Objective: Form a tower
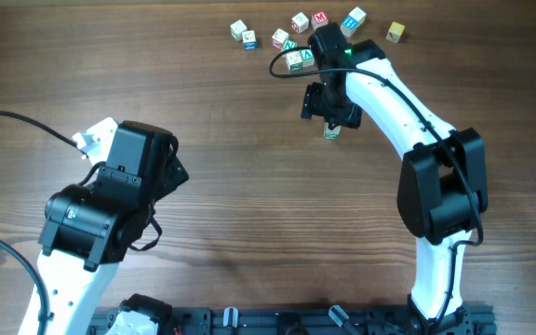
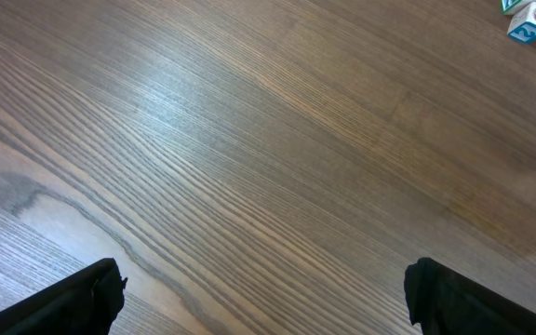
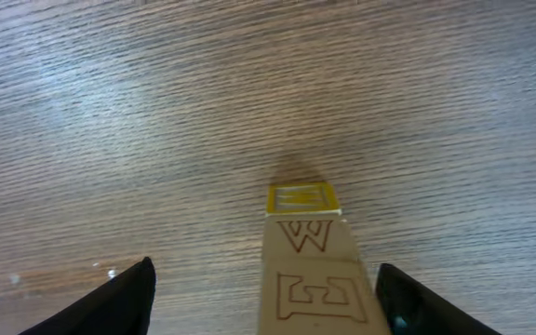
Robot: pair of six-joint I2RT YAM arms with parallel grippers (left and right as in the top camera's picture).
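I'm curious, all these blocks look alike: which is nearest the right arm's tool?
The small stack standing alone between the fingers of the right tool, yellow-framed bottom, E above W on its side. The other cubes lie clustered farther back.

Two white-shelled robot arms, the left arm [image 1: 59,293] and the right arm [image 1: 389,98], carry boxy black joint housings [image 1: 440,186]. A small green indicator light [image 1: 347,50] glows on the black wrist of the right arm. A thin black cable [image 1: 12,119] trails from the left arm. Another black wrist cable [image 1: 282,61] loops beside the right arm. Both arms are mounted on a black base rail [image 1: 296,321]. The left gripper [image 2: 263,279] and the right gripper [image 3: 263,270] end in matte black fingers [image 2: 73,302].
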